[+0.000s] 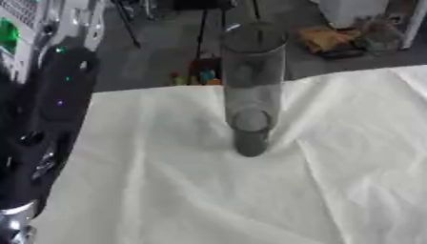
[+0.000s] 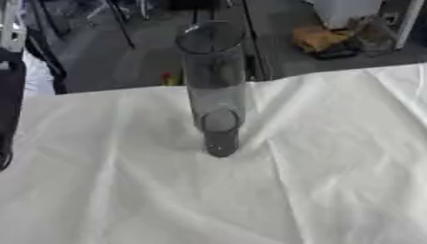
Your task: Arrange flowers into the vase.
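Observation:
A tall clear glass vase (image 1: 251, 90) stands upright on the white tablecloth (image 1: 192, 190), near the table's far edge and about mid-width. I see nothing inside it. Just behind it, past the far edge, small red, green and orange shapes (image 1: 193, 77) show; I cannot make out what they are. My left arm (image 1: 52, 105), black with small lit dots, runs along the left side of the table, beside the cloth. Its hand shows only in part. No part of my right arm or hand is in either view.
The cloth is creased, with folds running from the vase toward the front right. Beyond the table lies a dark floor with stand legs (image 1: 203, 33), a white bin (image 2: 346, 12) and orange and dark clutter (image 2: 321, 40) at the back right.

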### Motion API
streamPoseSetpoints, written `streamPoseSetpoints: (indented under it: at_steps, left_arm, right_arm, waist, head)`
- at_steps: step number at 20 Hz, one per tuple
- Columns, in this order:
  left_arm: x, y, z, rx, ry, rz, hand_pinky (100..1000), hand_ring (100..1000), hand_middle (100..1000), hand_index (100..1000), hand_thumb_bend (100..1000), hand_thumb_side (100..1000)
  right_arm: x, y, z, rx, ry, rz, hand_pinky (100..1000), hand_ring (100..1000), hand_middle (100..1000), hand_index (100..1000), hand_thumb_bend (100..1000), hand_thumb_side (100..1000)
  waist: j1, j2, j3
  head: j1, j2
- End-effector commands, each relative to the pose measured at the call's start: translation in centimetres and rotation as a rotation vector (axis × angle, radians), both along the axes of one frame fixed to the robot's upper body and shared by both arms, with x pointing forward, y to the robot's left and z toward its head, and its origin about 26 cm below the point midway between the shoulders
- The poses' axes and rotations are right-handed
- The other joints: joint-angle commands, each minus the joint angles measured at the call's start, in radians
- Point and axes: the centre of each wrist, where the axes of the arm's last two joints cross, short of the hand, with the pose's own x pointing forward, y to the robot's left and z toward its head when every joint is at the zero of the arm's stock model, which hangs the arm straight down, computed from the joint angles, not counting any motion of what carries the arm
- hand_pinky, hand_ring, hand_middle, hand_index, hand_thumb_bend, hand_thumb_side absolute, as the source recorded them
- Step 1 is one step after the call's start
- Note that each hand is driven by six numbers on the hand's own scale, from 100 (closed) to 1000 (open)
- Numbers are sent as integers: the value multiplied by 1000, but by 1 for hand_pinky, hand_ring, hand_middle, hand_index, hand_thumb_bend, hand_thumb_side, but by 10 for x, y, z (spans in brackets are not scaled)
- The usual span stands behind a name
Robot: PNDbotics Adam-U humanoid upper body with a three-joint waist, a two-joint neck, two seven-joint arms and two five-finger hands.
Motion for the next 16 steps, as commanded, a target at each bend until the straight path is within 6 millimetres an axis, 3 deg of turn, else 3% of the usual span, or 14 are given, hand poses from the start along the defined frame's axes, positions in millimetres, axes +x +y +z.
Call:
streamPoseSetpoints:
  at_steps: [1, 7, 16]
  left_arm:
    - [1, 1, 1, 25, 2, 32, 100, 100, 100, 100, 240, 597]
    - [8, 0, -5, 46, 33, 36, 100, 100, 100, 100, 229, 606]
    - [12, -4, -8, 54, 42, 36, 100, 100, 100, 100, 223, 616]
  right_arm:
    - [-2, 0, 7, -7, -26, 8, 850, 858, 590, 919, 100, 963]
    - [-1, 1, 8, -3, -28, 15, 848, 857, 588, 918, 100, 964]
    - [-1, 2, 9, -3, -32, 22, 847, 856, 585, 918, 100, 960]
  waist:
    - [-6, -20, 1]
    - [-7, -18, -7]
    - [-6, -11, -12]
  head:
    - [-2, -35]
    - [-10, -100]
    - [-9, -105]
